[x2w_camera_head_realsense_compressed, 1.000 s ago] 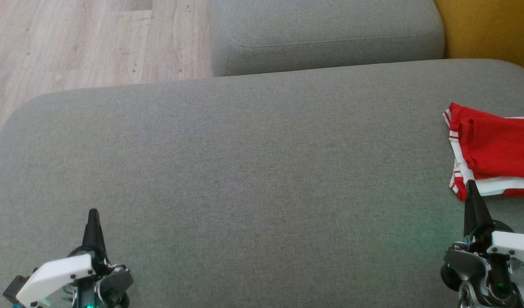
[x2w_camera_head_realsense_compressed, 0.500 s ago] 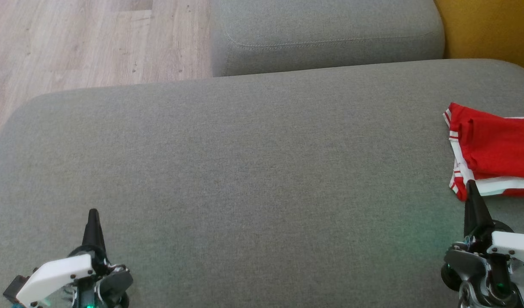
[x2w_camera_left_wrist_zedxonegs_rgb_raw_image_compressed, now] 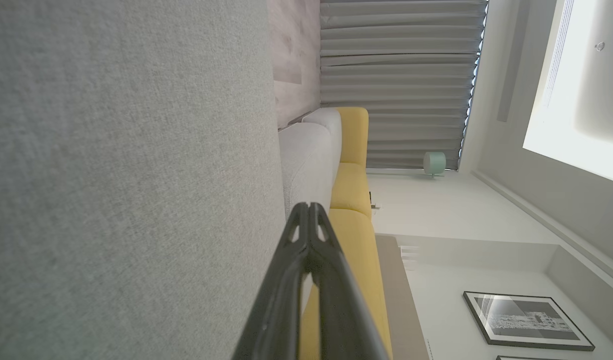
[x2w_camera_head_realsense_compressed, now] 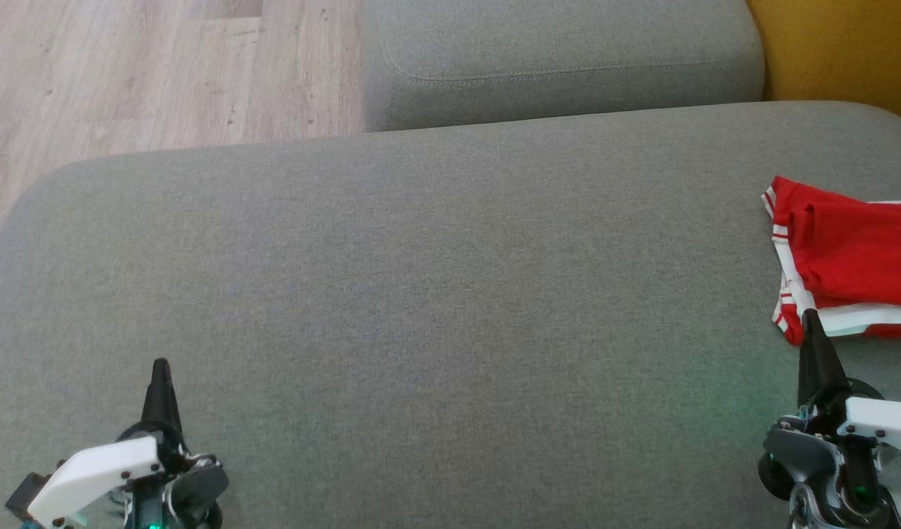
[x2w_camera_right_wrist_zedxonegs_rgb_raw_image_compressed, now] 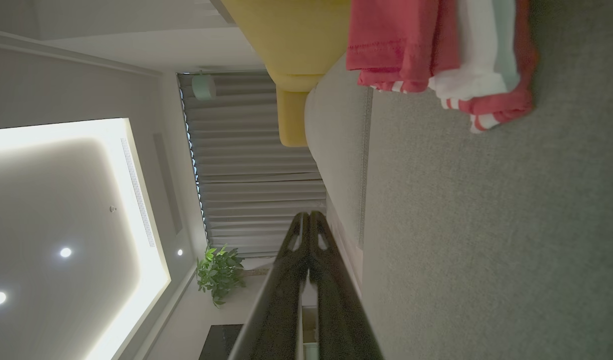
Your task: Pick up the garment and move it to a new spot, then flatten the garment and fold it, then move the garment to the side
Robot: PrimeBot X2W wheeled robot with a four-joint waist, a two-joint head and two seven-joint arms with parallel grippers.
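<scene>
— Left gripper (x2w_camera_head_realsense_compressed: 160,367), right gripper (x2w_camera_head_realsense_compressed: 809,317): condition?
— Both closed tip to tip, holding nothing.
— Room around them?
— Broad bare stretch of grey seat cushion (x2w_camera_head_realsense_compressed: 450,294) between the two. Its rounded far-left corner drops to wooden floor (x2w_camera_head_realsense_compressed: 127,73). A second grey cushion (x2w_camera_head_realsense_compressed: 561,59) sits beyond the far edge, with yellow upholstery (x2w_camera_head_realsense_compressed: 840,44) at the far right.
— Pose?
— Left sits near-left and right sits near-right. Both point forward, fingers running along the cushion surface, wrists rolled sideways.
— Garment (x2w_camera_head_realsense_compressed: 847,250): location and appearance?
— Far right of the seat, cut off by the head view's edge. Red with white striped trim, folded in layers, hems stacked. In the head view the right gripper's tip meets its near corner; the right wrist view shows bare cushion between them.
</scene>
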